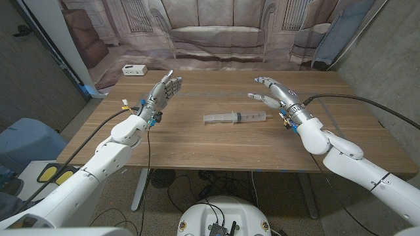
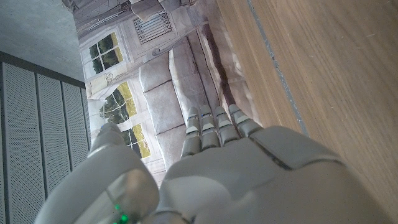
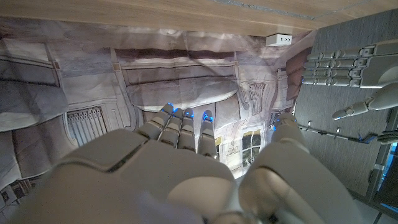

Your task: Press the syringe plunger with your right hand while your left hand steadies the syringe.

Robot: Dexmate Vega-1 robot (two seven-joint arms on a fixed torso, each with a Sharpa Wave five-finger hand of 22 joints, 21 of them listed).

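1. A white box (image 1: 134,69) sits at the table's (image 1: 197,144) far left edge, well apart from everything else. I cannot tell what it is or whether it holds anything.

2. The left hand (image 1: 162,92) hovers above the table left of centre, fingers spread and extended, gripping nothing. Its wrist view shows the palm side of the hand (image 2: 249,174), fingers straight, against the backdrop.

3. The syringe (image 1: 235,117) lies on its side near the table's middle, between the two hands and touching neither. The wide, pale end points toward the left hand; the thinner, clearer end points toward the right hand. I cannot tell from here which end is the plunger.

4. Handling, as a judgement: it looks like light, stiff plastic, smooth and round, so it will likely roll or skid if pushed from one end alone. The left hand should take it around the barrel's middle, clear of the sliding part; the right hand should press squarely on the plunger's end, along the syringe's axis.

5. Contents: I cannot tell whether the barrel holds any liquid. No other container is visible.

6. The right hand (image 1: 275,93) hovers just beyond the syringe's thin end, fingers apart, holding nothing. Its wrist view shows the hand (image 3: 186,168) with fingers extended toward the backdrop.
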